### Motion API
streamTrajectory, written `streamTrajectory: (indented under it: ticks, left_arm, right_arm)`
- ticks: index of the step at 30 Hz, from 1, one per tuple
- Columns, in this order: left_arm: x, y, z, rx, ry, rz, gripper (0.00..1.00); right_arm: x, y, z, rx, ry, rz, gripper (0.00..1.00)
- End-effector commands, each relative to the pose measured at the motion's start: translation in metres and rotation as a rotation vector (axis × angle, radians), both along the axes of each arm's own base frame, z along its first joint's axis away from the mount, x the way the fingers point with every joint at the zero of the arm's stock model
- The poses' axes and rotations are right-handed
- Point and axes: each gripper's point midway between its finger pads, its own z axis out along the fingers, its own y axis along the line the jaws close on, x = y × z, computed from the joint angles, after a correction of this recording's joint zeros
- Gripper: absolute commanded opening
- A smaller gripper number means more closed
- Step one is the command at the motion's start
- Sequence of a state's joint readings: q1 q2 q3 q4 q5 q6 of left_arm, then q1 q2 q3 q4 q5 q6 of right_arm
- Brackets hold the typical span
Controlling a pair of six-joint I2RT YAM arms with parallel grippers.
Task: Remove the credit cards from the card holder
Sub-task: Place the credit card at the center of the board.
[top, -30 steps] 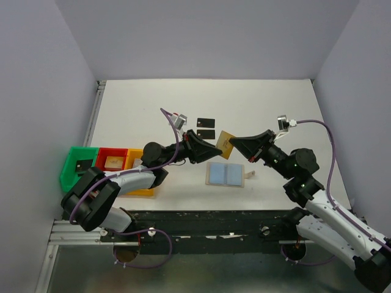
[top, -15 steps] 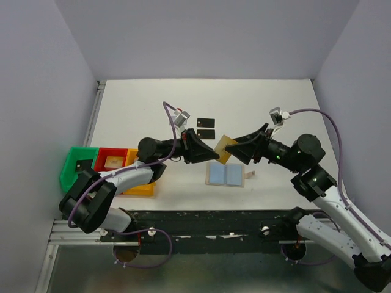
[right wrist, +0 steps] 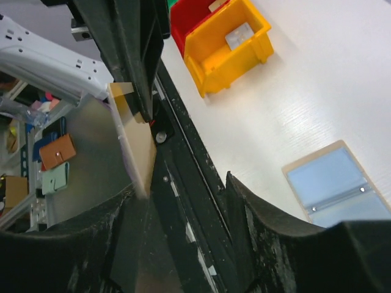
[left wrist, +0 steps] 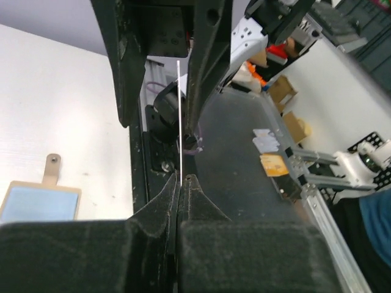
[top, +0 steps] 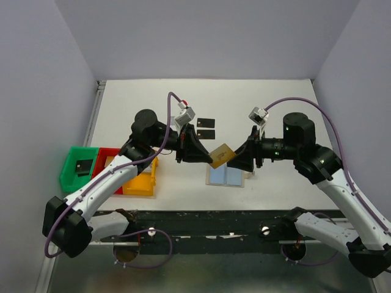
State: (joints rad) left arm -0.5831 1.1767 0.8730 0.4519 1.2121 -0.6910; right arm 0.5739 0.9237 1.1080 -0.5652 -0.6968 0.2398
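So right now my left hand (left wrist: 181,178) is clenched tight on one gold credit card (top: 221,155), holding it up in the air right over the open card holder (top: 226,176). My right hand (right wrist: 180,183) sits nose to nose with it, released, fingers (right wrist: 275,244) spread either side of the card and gripping nothing. Honestly this looks like the sketchy bit. The left only has the card by one edge, so if the right shuts a bit off-line it could lever the card out of the pinch. And if the left lets go before the right has a proper hold, the card drops onto the holder or skids across the worktop (top: 281,110). The hands are also close enough to knock each other. The top view gives me the layout: two black cards (top: 206,122) lying flat beyond the holder, plastic bins (top: 76,180) off to the left. It doesn't show how the right's jaws stand, though. The left wrist view does: the card is dead edge-on, a thin pale line with a dark finger on each side and a gap between. The right wrist view adds the card's tilt, with its lower corner very near one finger; touching or not, can't tell.
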Motion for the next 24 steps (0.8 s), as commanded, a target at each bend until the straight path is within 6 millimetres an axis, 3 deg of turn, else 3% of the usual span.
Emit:
streamTrajectory:
  ticks: [1, 10, 16, 24]
  left_arm:
    - [-0.014, 0.008, -0.037, 0.150, 0.006, -0.047, 0.00]
    - [-0.018, 0.004, -0.045, 0.192, 0.000, -0.063, 0.00]
    - [-0.020, 0.002, -0.042, 0.187, -0.008, -0.069, 0.00]
    - [-0.022, 0.000, -0.036, 0.171, -0.023, -0.072, 0.00]
  right_arm:
    - [-0.016, -0.001, -0.002, -0.008, 0.025, 0.080, 0.59]
    - [-0.019, 0.002, 0.011, 0.020, 0.011, 0.113, 0.59]
    - [-0.018, 0.006, 0.001, 0.008, 0.059, 0.137, 0.48]
    - [-0.014, 0.009, -0.012, -0.013, 0.099, 0.141, 0.48]
